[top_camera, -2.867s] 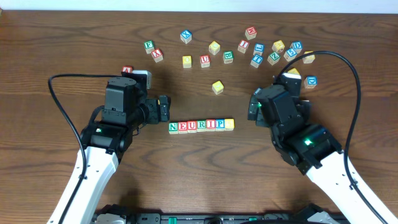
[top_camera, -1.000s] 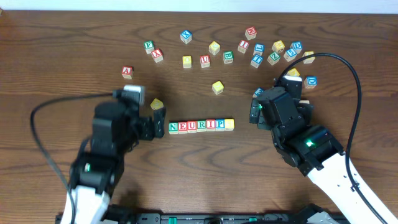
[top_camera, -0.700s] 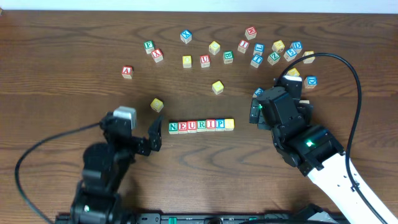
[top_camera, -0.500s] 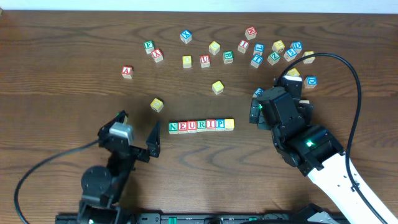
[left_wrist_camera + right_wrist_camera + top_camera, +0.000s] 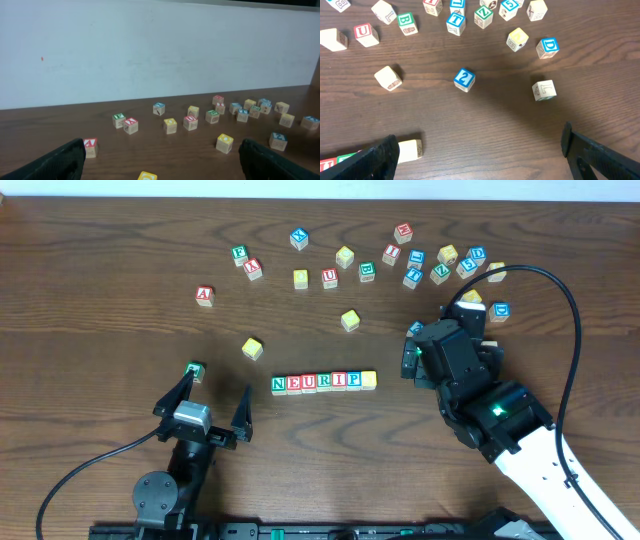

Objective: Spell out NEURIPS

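The NEURIPS row (image 5: 322,382) lies at the table's middle: green N (image 5: 279,384), red E (image 5: 293,383), red U (image 5: 308,383), green R (image 5: 323,382), red I (image 5: 338,381), blue P (image 5: 353,381) and a yellow-faced cube (image 5: 368,380), all touching in a line. My left gripper (image 5: 208,402) is raised at the front left, well left of the row, open and empty. The left wrist view looks across the table between its wide-apart fingers (image 5: 50,162). My right gripper (image 5: 480,150) is open and empty, to the right of the row; the row's pale end cube (image 5: 410,150) sits by its left finger.
Loose cubes lie behind the row: a yellow one (image 5: 252,348), another yellow (image 5: 350,319), a red A (image 5: 204,293), and several across the back right (image 5: 440,265). A small green-faced block (image 5: 195,370) sits by my left finger. A blue 2 cube (image 5: 464,79) lies ahead of the right gripper.
My left arm has drawn back from the row's left end toward the front edge, still open. The yellow cube it stood beside is now uncovered. The right arm has not moved.
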You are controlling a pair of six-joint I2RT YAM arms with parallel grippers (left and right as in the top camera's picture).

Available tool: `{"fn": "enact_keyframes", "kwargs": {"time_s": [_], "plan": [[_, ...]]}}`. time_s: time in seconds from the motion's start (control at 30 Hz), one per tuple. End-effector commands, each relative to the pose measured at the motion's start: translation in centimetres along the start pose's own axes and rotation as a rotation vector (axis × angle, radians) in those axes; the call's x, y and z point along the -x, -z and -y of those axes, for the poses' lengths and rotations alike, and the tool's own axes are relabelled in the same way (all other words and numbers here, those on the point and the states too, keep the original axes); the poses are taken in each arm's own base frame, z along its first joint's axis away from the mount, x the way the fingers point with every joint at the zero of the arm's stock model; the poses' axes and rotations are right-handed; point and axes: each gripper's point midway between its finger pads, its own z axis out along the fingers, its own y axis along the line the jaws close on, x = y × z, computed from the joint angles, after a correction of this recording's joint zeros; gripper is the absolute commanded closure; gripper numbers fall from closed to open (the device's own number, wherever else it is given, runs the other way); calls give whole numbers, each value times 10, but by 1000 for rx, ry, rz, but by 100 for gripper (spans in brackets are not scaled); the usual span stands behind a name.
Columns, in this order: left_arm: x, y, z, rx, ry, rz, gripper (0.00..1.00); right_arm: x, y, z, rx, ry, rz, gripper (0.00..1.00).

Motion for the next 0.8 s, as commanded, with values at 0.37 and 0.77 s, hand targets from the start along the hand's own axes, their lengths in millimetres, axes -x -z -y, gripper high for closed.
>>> {"fn": "enact_keyframes", "kwargs": {"time_s": [0.37,0.77], "plan": [[-51,4,-5,8,54,-174,4,7,3,3,-11,0,23,1],[-59,5,-6,13,60,-206,4,7,3,3,-12,0,23,1]]}}
